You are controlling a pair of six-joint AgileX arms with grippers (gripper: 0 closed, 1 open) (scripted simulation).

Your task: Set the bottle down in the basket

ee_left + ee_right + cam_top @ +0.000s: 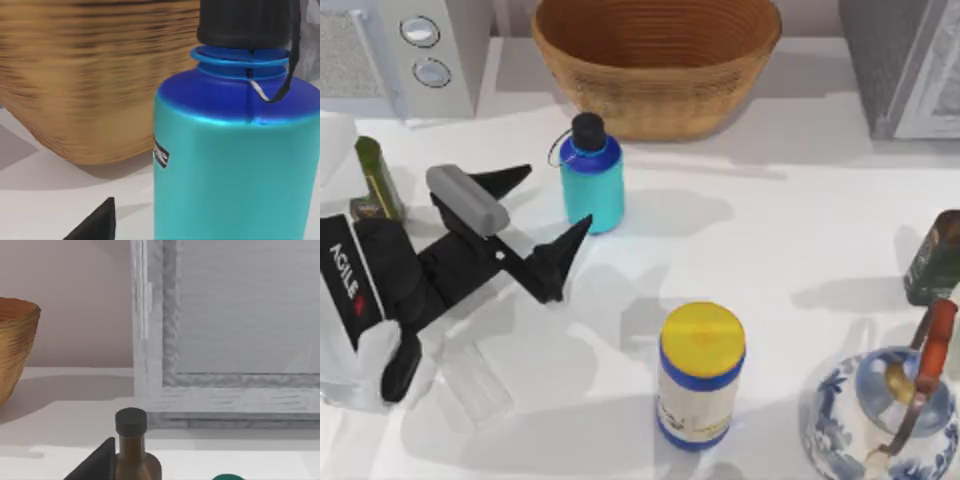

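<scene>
Bottle (592, 180) stands upright on the table (790, 240), toward the far edge, left of centre, just in front of the basket (655, 65). Not in the basket. Cap (588, 131) on, loop strap (557, 152) hanging off the neck on its left side.

Basket sits at the table's far edge, centre, open side up. In the left wrist view its woven wall (85, 80) is right behind the bottle (230, 165), and whether they touch is unclear.

Left gripper (545, 215) is low over the table's left part, fingers spread wide, pointing at the bottle. One fingertip (515, 178) is left of the bottle, the other (575, 235) is just at its near-left side by the base. Nothing held. No clear contact with the bottle. One black fingertip (97, 222) shows in the left wrist view, apart from the bottle body.

Right gripper: one dark fingertip (95, 462) shows in the right wrist view, just beside a dark capped bottle (131, 445); can't tell whether it's open or closed.

Other stuff on the table:
- white canister (700, 375) with yellow lid, near edge, centre
- blue-and-white teapot (885, 415), near right corner
- dark bottle (935, 258) at the right edge
- green bottle (378, 180) at the left edge, behind the left arm
- microwave (405, 55) at the far left corner
- grey appliance (910, 65) at the far right corner
</scene>
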